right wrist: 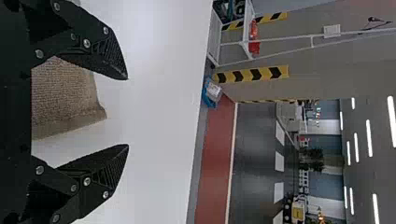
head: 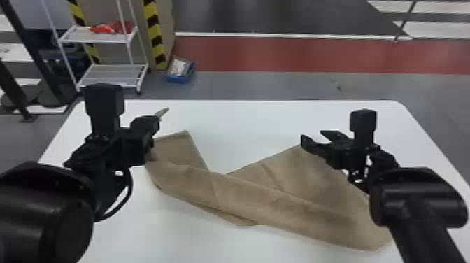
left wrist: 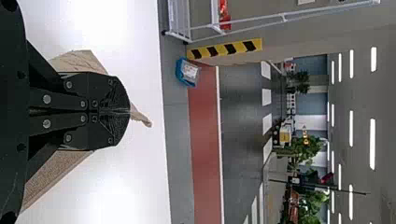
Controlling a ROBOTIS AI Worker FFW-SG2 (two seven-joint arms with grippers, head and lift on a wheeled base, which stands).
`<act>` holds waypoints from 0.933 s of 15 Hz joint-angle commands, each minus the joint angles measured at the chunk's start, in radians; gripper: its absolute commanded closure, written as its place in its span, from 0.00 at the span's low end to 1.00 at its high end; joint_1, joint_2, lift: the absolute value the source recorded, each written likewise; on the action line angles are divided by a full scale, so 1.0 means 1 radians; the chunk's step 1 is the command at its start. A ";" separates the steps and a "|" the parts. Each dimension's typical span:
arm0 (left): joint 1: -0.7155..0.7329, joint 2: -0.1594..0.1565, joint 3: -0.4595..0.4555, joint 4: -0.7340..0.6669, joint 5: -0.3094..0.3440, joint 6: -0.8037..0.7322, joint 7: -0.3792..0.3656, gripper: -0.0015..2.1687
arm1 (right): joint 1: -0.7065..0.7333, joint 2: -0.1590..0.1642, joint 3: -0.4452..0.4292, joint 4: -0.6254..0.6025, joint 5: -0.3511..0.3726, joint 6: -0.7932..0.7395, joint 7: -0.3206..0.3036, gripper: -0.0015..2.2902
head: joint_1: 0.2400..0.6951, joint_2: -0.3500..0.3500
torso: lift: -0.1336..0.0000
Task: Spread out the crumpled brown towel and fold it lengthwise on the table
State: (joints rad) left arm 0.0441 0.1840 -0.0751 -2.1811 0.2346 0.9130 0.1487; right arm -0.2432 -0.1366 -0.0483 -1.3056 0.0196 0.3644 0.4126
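Table (head: 241,122): towel (head: 279,199) lies across it, part spread, near side doubled in 1 long band. L gripper (left wrist: 127,112): fingers pressed tog. on towel, cloth tip (left wrist: 142,117) poking past. R gripper (right wrist: 128,112): 2 fingers spread wide, towel corner (right wrist: 99,112) seen btwn them, ungripped. Step (judged): pinch 2nd corner, then open out. Go low, close on 1 layer, well past hem; draw apart slowly, L firm, else cloth slips or band stays doubled.

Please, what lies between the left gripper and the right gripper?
White tabletop and, nearer the robot, the brown towel lie between the left gripper and the right gripper; the head view shows this.
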 commanded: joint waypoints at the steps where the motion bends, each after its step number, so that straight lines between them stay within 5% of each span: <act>1: 0.003 0.000 -0.003 0.001 -0.006 -0.006 0.002 0.63 | -0.002 -0.001 0.002 0.026 0.019 0.003 0.000 0.19 | 1.00 0.46 | 0.07; 10: 0.017 0.000 -0.005 -0.003 -0.006 -0.006 0.000 0.63 | -0.016 -0.005 0.008 0.040 0.034 0.071 0.022 0.33 | 1.00 0.45 | 0.07; 14: 0.026 0.000 -0.003 -0.006 -0.008 -0.006 -0.001 0.63 | 0.013 -0.005 -0.007 0.014 0.017 0.074 0.048 0.72 | 1.00 0.45 | 0.07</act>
State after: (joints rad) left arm 0.0665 0.1839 -0.0795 -2.1865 0.2281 0.9074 0.1487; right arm -0.2462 -0.1412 -0.0451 -1.2781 0.0471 0.4394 0.4542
